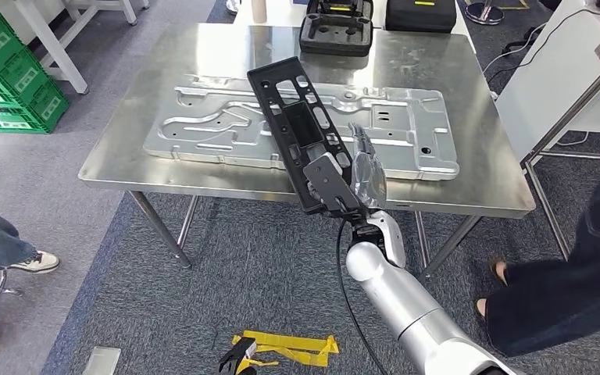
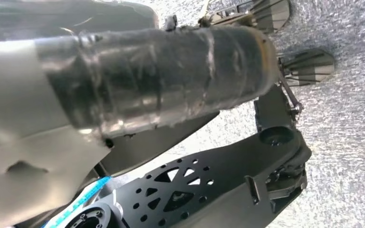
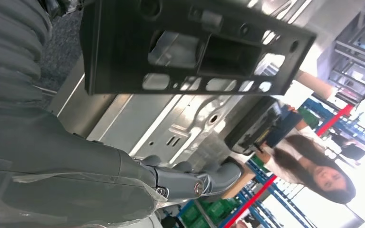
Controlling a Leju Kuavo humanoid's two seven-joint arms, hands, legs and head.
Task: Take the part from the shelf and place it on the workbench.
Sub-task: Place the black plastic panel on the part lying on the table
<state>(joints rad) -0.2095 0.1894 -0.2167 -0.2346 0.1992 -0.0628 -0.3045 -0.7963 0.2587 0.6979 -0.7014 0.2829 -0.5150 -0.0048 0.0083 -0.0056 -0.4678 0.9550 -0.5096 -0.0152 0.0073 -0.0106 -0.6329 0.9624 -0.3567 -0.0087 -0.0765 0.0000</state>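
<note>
Bench (image 1: 164, 55): a steel-topped bench, its near edge running just ahead of the robot; a large pressed metal panel (image 1: 203, 125) lies flat across the middle of it, and a black moulded case (image 1: 336, 35) sits at the far edge.
Part (image 1: 293, 121): a long black plastic frame with cut-out windows, held tilted — its far end reaches over the metal panel towards the middle of the bench, its near end hangs out past the near edge. It looks to be above the surface, not yet resting on it.
Right hand (image 1: 363, 176): grips the near end of the part, right at the near edge of the bench; the right wrist view shows the part (image 3: 195, 47) in front of the hand with the metal panel (image 3: 171, 123) beneath it.
Left hand (image 2: 157, 78): seen very close and wrapped in tape; I cannot tell whether it is open or closed. It carries nothing that I can make out.
Step in hand: the carry looks done — this is the placing step, with the part over the bench.
Next move: lower the part until it lies flat, then release. It needs a level descent and a landing spot that is stable, since the ribbed panel underneath may leave it rocking.
</note>
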